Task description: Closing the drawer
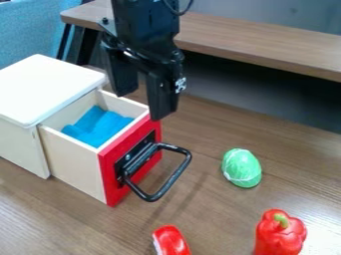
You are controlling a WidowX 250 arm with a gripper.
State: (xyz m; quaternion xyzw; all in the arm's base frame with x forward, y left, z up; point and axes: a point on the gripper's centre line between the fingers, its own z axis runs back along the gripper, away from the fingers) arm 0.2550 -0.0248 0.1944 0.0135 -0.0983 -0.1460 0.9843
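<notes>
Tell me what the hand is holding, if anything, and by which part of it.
Nothing is held: the hand is open at the pulled-out drawer, and the black handle is not gripped.

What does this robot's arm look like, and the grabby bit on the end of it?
The arm is black all over, built from chunky, angular parts, with a thin dark cable looping out beside it near the top. The gripper is black too, with two long, blocky fingers. A small black-and-white patterned marking sits on the side of one finger.
</notes>
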